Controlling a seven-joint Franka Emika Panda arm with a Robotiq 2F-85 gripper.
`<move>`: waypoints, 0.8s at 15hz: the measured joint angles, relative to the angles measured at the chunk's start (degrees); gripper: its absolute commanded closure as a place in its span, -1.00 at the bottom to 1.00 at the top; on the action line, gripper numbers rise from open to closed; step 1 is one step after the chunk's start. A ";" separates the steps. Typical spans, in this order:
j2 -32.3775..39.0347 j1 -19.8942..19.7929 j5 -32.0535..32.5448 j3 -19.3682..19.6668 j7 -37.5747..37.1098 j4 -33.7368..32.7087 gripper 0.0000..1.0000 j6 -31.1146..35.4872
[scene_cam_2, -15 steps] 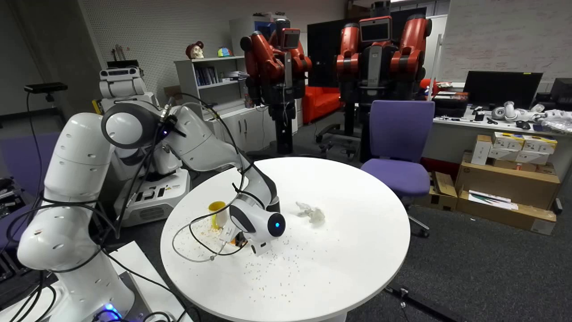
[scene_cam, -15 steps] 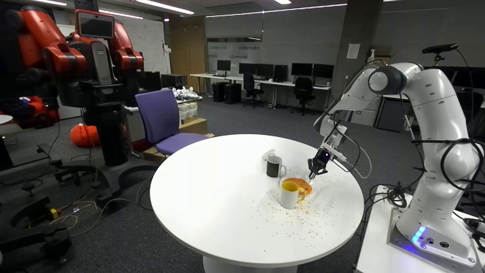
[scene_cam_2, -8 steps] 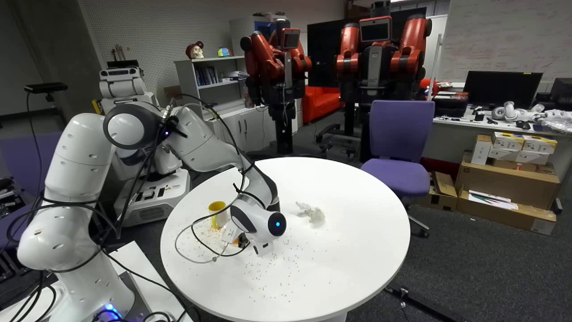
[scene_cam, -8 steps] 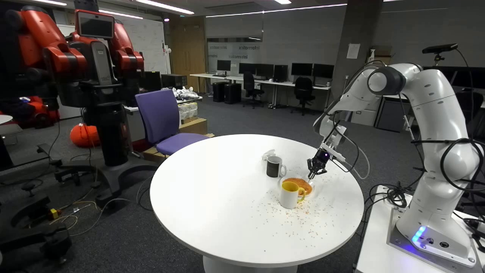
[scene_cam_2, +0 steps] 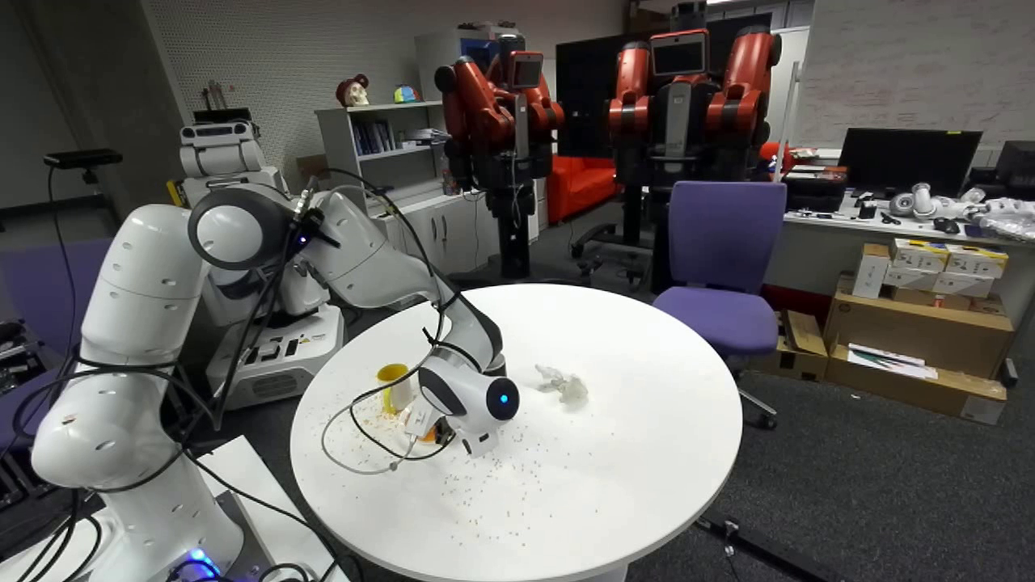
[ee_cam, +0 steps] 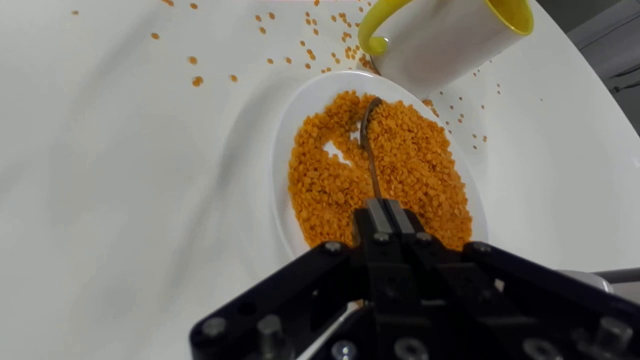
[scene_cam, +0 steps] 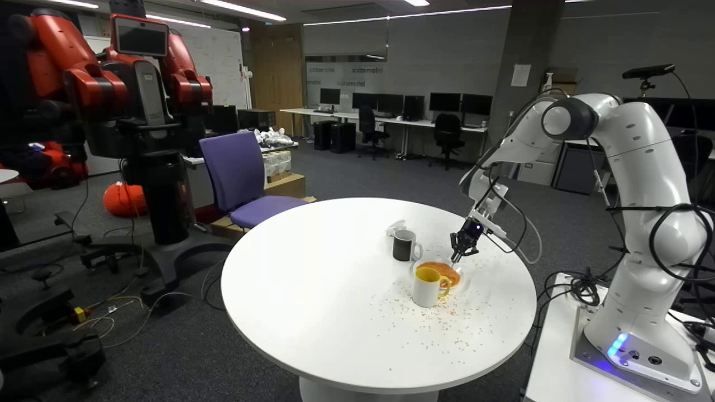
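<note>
So the end effector (ee_cam: 384,204) has its fingers pinched tight around the handle of a spoon (ee_cam: 368,155), which pokes out past the tips toward the top of the wrist view. The far end of the spoon sits down in a heap of orange lentils (ee_cam: 422,165) on a white plate (ee_cam: 284,175), roughly mid-frame. It's seen edge-on, so the bowl is hard to make out. A couple of bare patches of plate show just left of it.

Upper right of the wrist view is a yellow mug (ee_cam: 440,45) (white outside tbh, but yellow inside and on the handle), right by the plate rim. Can't tell if they touch. Loose lentils are scattered over the table (scene_cam: 313,279) around both.

In an exterior view, a black mug (scene_cam: 402,247) stands upright to the plate's upper left, with crumpled plastic (scene_cam: 395,227) showing past it. A purple chair (scene_cam: 232,173) is left of the table, and a red robot (scene_cam: 148,92) fills the upper left. Also in an exterior view, the arm (scene_cam_2: 364,263) covers most of the plate and black mug.
</note>
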State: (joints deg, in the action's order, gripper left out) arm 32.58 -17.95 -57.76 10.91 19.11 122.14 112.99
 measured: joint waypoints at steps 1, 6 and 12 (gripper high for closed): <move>0.00 0.01 0.00 -0.16 0.66 -0.02 0.99 0.11; 0.00 0.09 0.01 -0.85 4.42 -0.02 0.99 0.62; -0.26 0.16 0.02 -1.07 9.43 -0.02 0.99 1.80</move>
State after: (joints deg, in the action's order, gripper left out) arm 32.32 -17.78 -57.74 9.84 28.54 122.12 114.79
